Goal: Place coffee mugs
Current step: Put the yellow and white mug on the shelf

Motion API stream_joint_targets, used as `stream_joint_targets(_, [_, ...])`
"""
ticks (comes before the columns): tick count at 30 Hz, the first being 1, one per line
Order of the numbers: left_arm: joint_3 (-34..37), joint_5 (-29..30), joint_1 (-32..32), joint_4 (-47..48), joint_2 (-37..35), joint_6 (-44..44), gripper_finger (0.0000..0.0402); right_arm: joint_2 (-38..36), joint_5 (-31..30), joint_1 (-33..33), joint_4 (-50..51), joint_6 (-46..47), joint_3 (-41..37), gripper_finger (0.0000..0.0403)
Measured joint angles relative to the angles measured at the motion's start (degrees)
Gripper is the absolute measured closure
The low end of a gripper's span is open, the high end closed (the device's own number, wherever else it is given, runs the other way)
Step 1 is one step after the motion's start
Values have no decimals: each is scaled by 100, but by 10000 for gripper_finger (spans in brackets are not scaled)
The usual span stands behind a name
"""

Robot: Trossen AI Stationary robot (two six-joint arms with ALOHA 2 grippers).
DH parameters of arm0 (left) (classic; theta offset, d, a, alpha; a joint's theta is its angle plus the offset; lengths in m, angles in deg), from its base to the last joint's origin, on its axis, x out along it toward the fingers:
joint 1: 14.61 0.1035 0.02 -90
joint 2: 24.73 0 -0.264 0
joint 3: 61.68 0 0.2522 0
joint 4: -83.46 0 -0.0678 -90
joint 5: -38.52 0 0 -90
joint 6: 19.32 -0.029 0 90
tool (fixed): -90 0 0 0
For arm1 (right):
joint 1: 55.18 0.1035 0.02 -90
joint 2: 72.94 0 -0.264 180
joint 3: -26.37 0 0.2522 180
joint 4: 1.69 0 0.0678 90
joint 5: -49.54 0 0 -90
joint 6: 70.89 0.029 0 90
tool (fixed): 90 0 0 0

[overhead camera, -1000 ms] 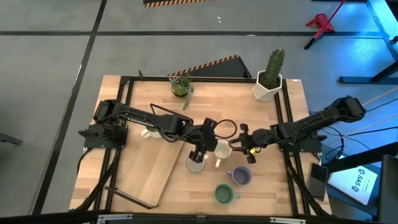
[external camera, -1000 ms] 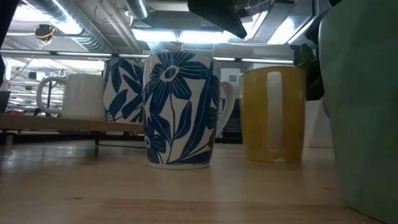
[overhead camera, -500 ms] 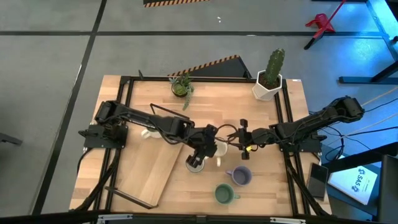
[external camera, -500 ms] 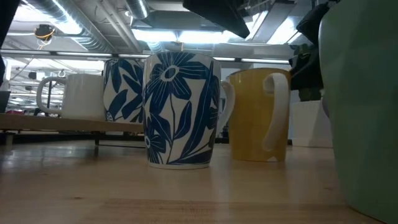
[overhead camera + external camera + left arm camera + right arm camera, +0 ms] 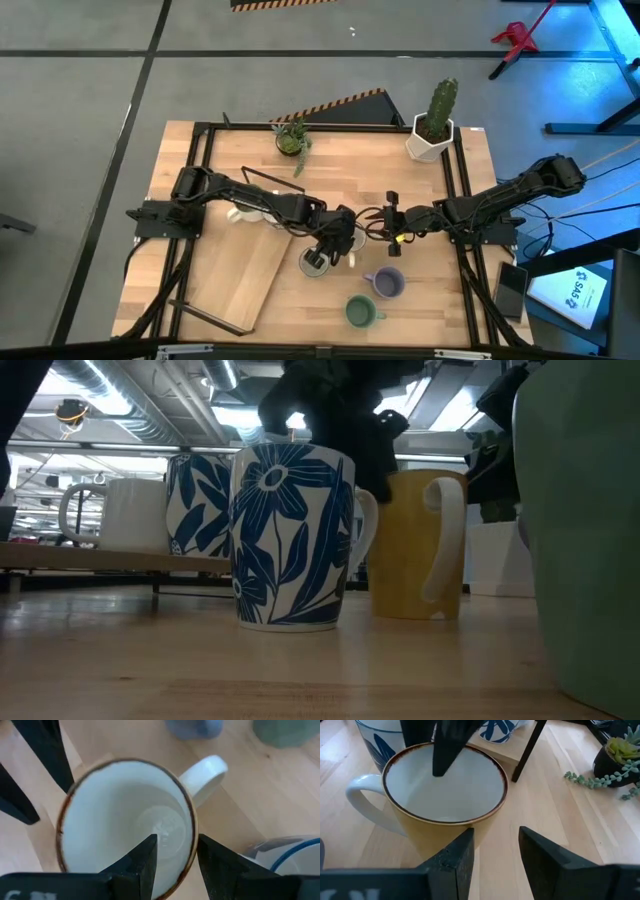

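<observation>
The yellow mug (image 5: 445, 785), white inside with a brown rim, stands upright mid-table (image 5: 410, 545). My left gripper (image 5: 177, 842) is open above it (image 5: 340, 240), one finger inside the cup and one outside its wall. My right gripper (image 5: 495, 835) is open and level beside the mug's right side (image 5: 388, 228), opposite its handle (image 5: 362, 802). A blue floral mug (image 5: 315, 263) stands just left of the yellow one (image 5: 290, 535). The lavender mug (image 5: 388, 283) and the green mug (image 5: 360, 312) stand nearer the near edge. A white mug (image 5: 240, 212) rests on the wooden tray (image 5: 235, 285). My left gripper comes from above, pointing down, with its fingers astride the yellow mug's wall (image 5: 192, 827) near the handle side. One finger (image 5: 450, 745) reaches into the cup and the other (image 5: 530, 750) stands outside. Whether either touches the wall, I cannot tell.
A white hexagonal cactus pot (image 5: 432, 135) and a small green potted plant (image 5: 292, 138) stand at the far edge. A second blue floral mug (image 5: 195, 500) stands behind the first. Black frame rails (image 5: 462, 200) run along the table's sides. Bare wood lies near the near right corner.
My left gripper came down over the yellow mug. Before that, the yellow mug slid a little toward the table's left and turned about, its handle swinging round. My right gripper drew back slightly toward the far edge.
</observation>
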Motion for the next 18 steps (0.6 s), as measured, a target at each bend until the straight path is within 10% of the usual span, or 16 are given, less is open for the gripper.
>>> stream_joint_targets(18, [0, 423, -6, -11, 41, 34, 386, 0, 7, 0, 50, 0, 0, 260])
